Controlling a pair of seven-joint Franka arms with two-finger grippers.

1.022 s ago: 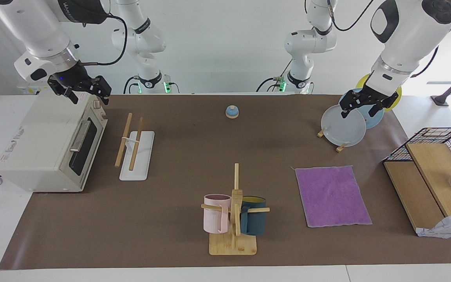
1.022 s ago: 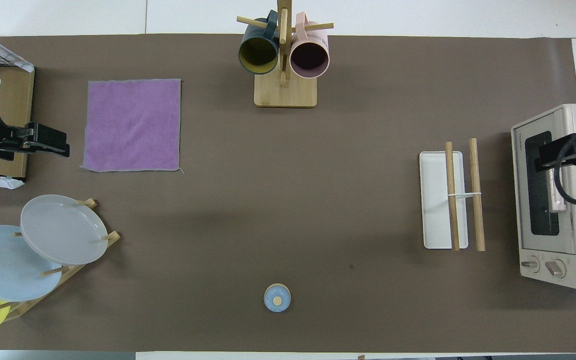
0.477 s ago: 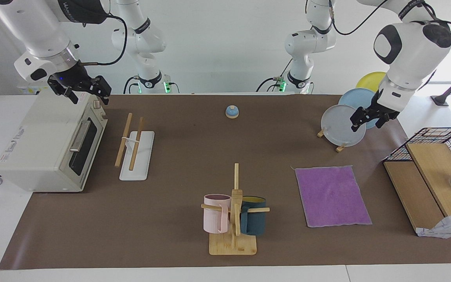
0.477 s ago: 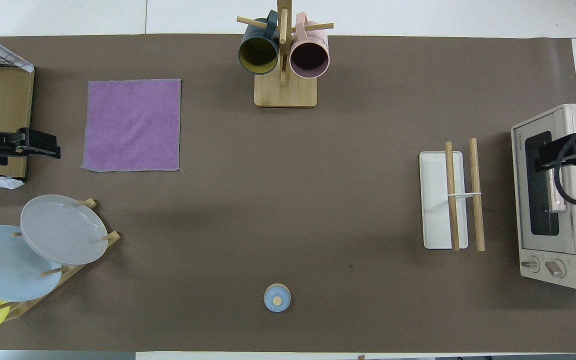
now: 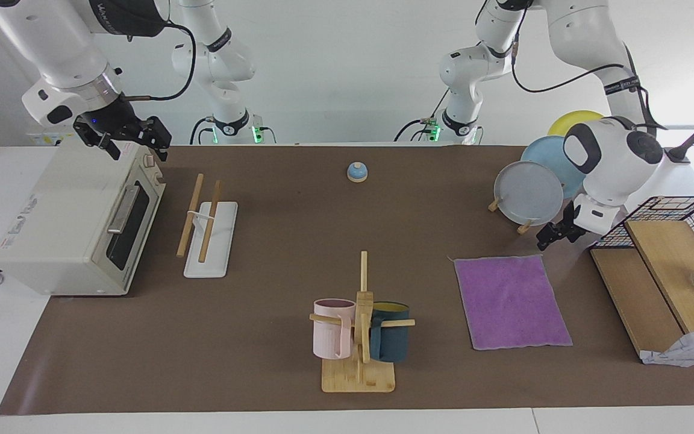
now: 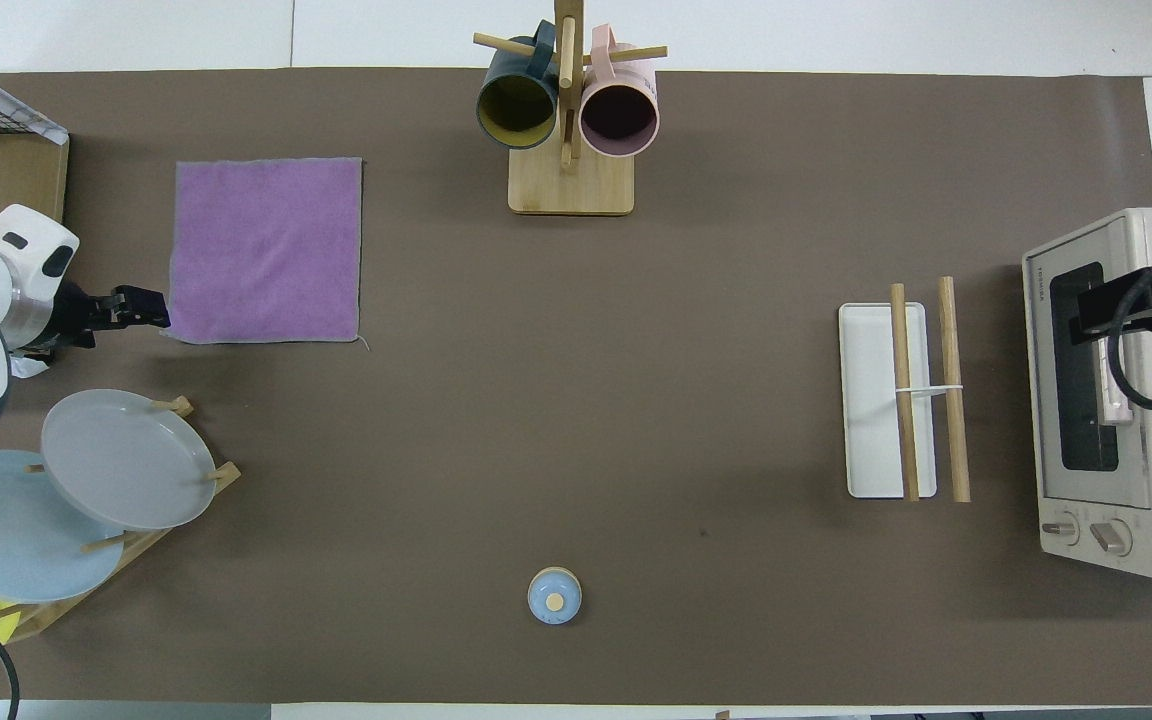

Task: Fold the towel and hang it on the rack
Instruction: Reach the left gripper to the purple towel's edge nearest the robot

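The towel (image 5: 512,301) (image 6: 266,250) lies flat and unfolded on the brown mat, purple face up, toward the left arm's end of the table. My left gripper (image 5: 555,236) (image 6: 148,308) hangs low over the mat with its fingers open. It is just off the towel's corner that lies nearest the robots and the left arm's end, and it holds nothing. The rack (image 5: 190,214) (image 6: 949,390), two wooden rods over a white base, stands bare toward the right arm's end. My right gripper (image 5: 124,141) (image 6: 1146,305) waits open above the toaster oven.
A toaster oven (image 5: 76,223) stands beside the rack. A wooden mug tree (image 5: 359,325) with two mugs stands at the table's edge farthest from the robots. A plate stand with plates (image 5: 528,193) and a wire basket on wooden boards (image 5: 666,265) flank the left gripper. A blue bell (image 5: 356,172) sits near the robots.
My left arm has swung down from higher up to the towel's near corner, staying open. The right arm and the towel have not moved.
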